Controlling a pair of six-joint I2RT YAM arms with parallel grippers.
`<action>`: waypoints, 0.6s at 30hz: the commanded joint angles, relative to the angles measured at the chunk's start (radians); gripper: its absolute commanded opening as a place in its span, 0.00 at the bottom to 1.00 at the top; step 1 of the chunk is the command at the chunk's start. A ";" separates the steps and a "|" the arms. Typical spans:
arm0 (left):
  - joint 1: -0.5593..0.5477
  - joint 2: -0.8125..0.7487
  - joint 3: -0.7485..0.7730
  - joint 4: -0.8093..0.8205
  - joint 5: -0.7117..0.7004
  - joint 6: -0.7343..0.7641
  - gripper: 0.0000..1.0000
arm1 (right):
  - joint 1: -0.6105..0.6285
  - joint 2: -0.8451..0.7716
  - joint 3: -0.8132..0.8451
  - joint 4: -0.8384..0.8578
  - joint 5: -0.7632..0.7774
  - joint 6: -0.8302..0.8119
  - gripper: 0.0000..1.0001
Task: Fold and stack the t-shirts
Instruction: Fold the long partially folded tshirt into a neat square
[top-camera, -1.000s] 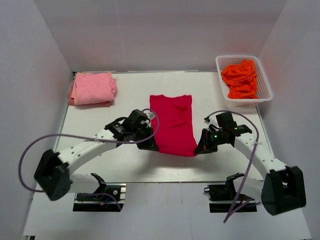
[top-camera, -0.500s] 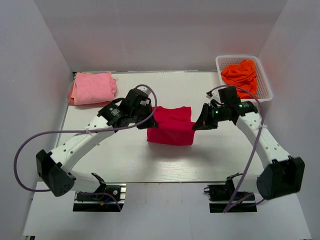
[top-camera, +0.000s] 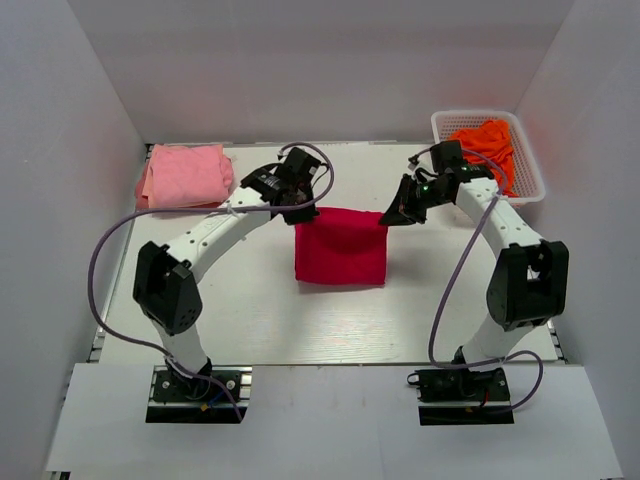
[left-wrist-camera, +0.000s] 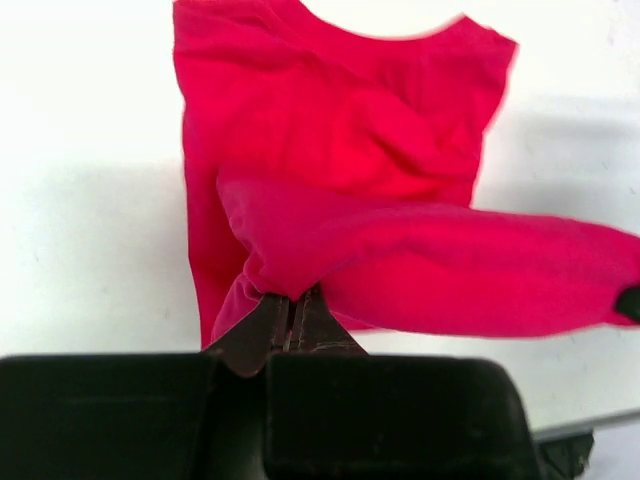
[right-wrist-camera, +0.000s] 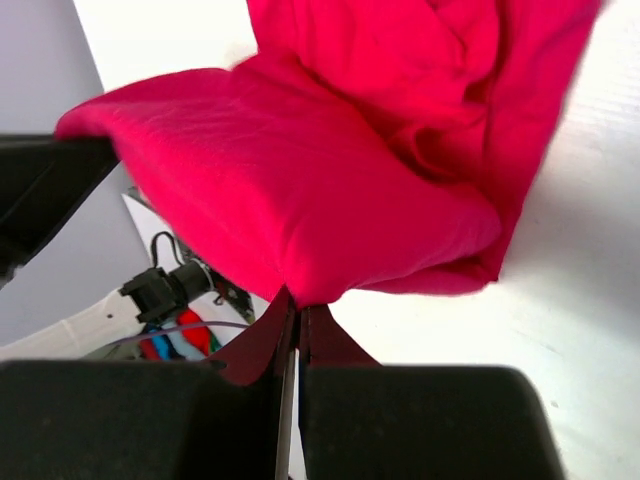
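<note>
Upper left: pink t-shirt (top-camera: 185, 176), folded. Middle of the frame: fold step on the red t-shirt (top-camera: 340, 248) — left gripper (top-camera: 298, 209) pinched shut on one lifted corner, right gripper (top-camera: 392, 216) pinched shut on the other, soft cloth sagging between. Next, likely: lay that edge down flat, lined up — then let go. Upper right: orange t-shirts (top-camera: 482, 140) in basket (top-camera: 531, 176).

Readable text, all views: none.
Crimson t-shirt (top-camera: 340, 258): plain cloth, no legible print or tag.
Pink t-shirt (top-camera: 185, 175): plain, nothing legible.
Orange t-shirts (top-camera: 495, 135): plain, nothing legible.
Basket (top-camera: 525, 197): no legible label.
</note>
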 joint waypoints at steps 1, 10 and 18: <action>0.049 0.038 0.050 0.012 -0.022 0.036 0.00 | -0.021 0.055 0.064 0.037 -0.085 -0.011 0.00; 0.108 0.215 0.206 0.038 0.021 0.087 0.00 | -0.039 0.192 0.097 0.181 -0.062 0.070 0.00; 0.147 0.374 0.347 -0.017 0.050 0.108 0.00 | -0.039 0.351 0.216 0.175 -0.045 0.099 0.00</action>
